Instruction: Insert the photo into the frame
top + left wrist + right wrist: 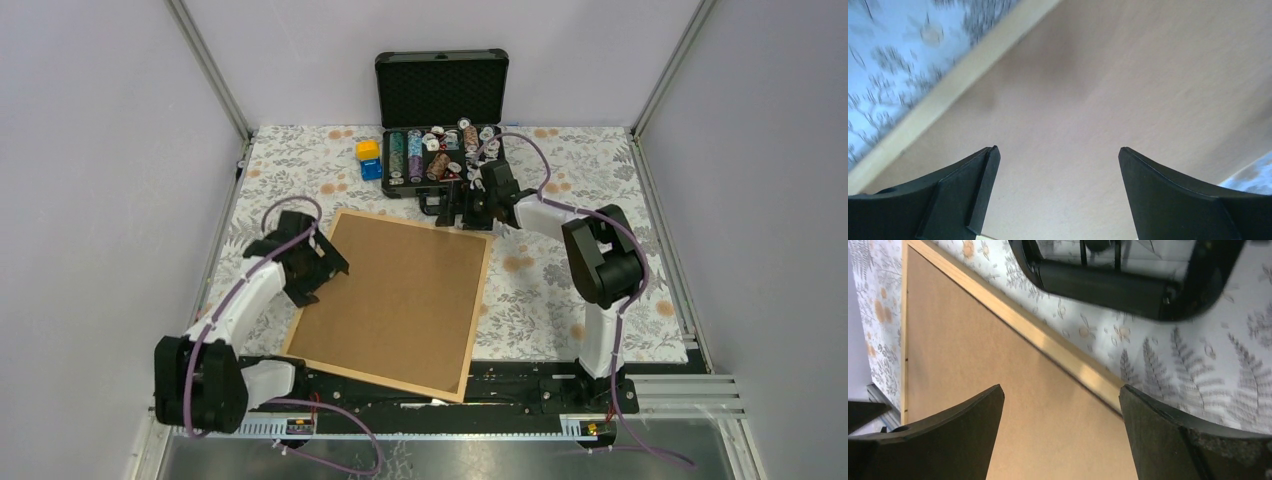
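Thin light-wood rectangular frame [421,226] lies flat on floral tablecloth [560,290], brown hardboard sheet [395,295] filling it. Left gripper [325,270] gapes over its left edge, apparently not touching; right gripper [463,214], jaws likewise apart and empty, hangs near its far corner.

- Frame [1048,346]: light natural wood rim, pale.
- Backing sheet [395,300] inside the rim: plain flat brown, no print.
- Tablecloth [560,290]: white ground, grey fern and leaf print, scattered orange flowers.
- Case [441,90]: black shell, black ribbed foam in the lid.
- Chips [420,155] in the case: rows of green, blue, brown and red, plus some white.
- Yellow block [368,150] and blue block [371,169] by the case.
- Left arm [245,295] and right arm [600,260]: black joints, white links, purple cables.
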